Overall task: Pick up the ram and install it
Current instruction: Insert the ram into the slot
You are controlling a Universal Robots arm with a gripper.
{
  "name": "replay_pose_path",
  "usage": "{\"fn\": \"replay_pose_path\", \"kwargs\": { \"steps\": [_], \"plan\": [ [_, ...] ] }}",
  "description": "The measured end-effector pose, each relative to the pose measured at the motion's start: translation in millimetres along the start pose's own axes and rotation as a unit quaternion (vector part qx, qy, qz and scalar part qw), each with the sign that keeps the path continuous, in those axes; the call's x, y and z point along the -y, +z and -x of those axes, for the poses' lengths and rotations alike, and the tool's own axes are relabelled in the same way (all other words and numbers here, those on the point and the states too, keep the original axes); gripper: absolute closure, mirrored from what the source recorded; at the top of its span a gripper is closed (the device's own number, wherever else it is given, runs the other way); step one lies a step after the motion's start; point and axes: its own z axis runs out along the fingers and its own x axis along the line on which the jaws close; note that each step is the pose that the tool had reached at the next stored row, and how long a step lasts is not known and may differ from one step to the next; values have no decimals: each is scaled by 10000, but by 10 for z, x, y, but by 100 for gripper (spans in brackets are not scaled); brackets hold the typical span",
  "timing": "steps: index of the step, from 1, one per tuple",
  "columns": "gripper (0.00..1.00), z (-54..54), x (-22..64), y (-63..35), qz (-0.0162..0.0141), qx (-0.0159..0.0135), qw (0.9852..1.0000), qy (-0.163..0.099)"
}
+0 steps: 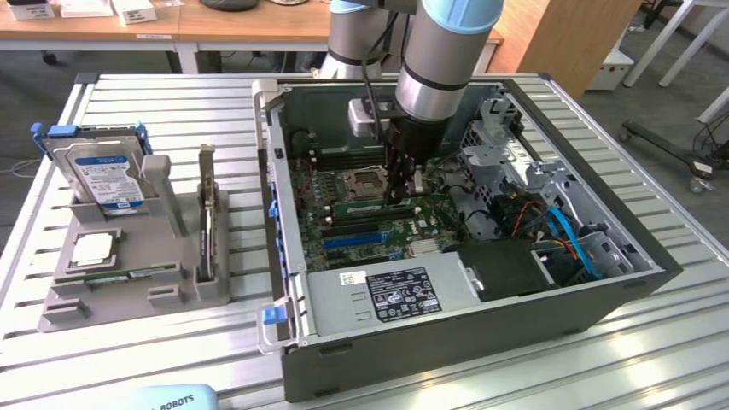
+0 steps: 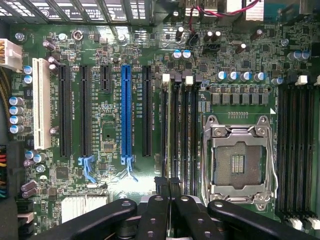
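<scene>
Pincer [image 2: 167,189] closed over motherboard [image 2: 110,125]; "ROBOTS" label [image 1: 173,399]

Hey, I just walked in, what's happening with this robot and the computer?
The robot arm reaches into the open computer case. Its hand is shut, just above the memory slots next to the empty processor socket. A green ram stick lies in the grey holder outside the case. Whether the hand grips anything is not clear.

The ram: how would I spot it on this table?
Look at the grey holder on the exterior view's left, beside the open computer case. The ram lies flat near its front edge, next to the square silver processor chip: the only thin green stick there.
</scene>
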Motion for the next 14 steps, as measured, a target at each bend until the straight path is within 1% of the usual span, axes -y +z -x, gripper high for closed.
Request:
{"fn": "replay_pose_path", "kwargs": {
  "steps": [6, 14],
  "plan": [
    [89, 0, 2, 3, 1, 0, 10000, -38],
    [89, -1, 3, 33, 1, -1, 10000, -38]
  ]
}}
